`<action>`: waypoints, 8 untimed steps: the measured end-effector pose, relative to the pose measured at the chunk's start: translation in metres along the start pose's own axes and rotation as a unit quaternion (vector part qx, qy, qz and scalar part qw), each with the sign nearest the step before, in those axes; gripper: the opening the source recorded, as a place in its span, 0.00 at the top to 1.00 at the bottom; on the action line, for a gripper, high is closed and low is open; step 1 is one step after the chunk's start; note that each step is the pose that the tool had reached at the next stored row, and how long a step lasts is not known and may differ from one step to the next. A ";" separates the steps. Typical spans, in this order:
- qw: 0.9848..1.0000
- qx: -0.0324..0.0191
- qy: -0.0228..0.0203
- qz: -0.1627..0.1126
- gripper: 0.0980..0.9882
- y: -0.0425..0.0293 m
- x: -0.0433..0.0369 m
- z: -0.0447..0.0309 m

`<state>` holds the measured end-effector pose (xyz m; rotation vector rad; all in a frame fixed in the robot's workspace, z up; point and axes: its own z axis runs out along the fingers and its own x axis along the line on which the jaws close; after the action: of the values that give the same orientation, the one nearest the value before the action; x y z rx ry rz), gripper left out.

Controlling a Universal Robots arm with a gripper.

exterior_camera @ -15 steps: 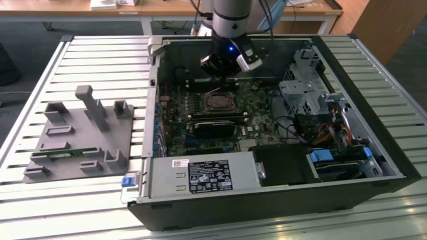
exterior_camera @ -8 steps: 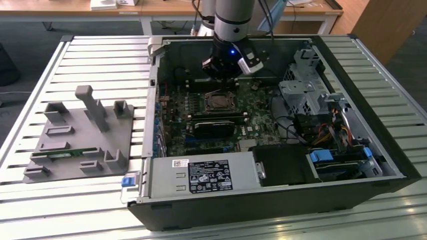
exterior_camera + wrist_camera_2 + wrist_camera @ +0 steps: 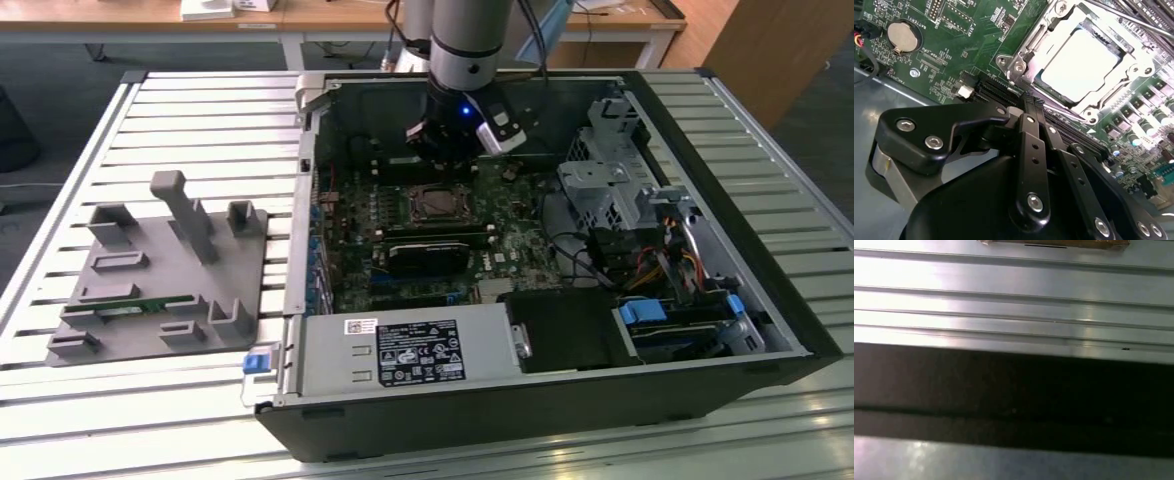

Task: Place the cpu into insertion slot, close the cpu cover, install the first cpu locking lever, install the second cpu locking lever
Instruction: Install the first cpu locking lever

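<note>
The end effector (image 3: 454,150) hangs inside the open computer case (image 3: 561,400), at the far side of the green motherboard (image 3: 514,260), just beyond the socket. In the second wrist view its black linkage and fingers (image 3: 1031,107) come together to a narrow tip with nothing between them; the tip (image 3: 1029,100) sits close to the near corner of the socket frame, but whether it touches the frame cannot be told.

The cpu (image 3: 1081,65) lies flat in the insertion slot (image 3: 437,205), its pale silvery top bright under the light. The cpu cover (image 3: 1026,50), a thin silvery frame with a window, lies down around the chip, so that the chip's top shows through the opening. A thin metal rod, one locking lever (image 3: 1134,22), runs along the far edge of the frame; whether it is latched is not clear.

In the exterior view the socket sits near the middle of the board, with a black rectangular card (image 3: 430,250) just on its near side. A round coin battery (image 3: 903,36) lies on the board well apart from the socket. The case rests on a slatted metal tabletop (image 3: 174,400), and a grey fixture tray (image 3: 154,280) stands on the exterior view's left, beside the case. The first wrist view shows slats (image 3: 1014,305) and a dark band (image 3: 1014,395).
</note>
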<state>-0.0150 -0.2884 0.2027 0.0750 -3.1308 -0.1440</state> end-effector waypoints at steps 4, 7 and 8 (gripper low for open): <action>1.000 0.000 0.001 0.000 0.99 -0.0003 -0.0003 0.0023; 1.000 0.000 0.001 0.000 0.99 -0.0002 -0.0003 0.0023; 1.000 0.000 0.001 0.000 0.99 -0.0002 -0.0004 0.0022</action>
<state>-0.0147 -0.2884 0.2005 0.0748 -3.1294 -0.1441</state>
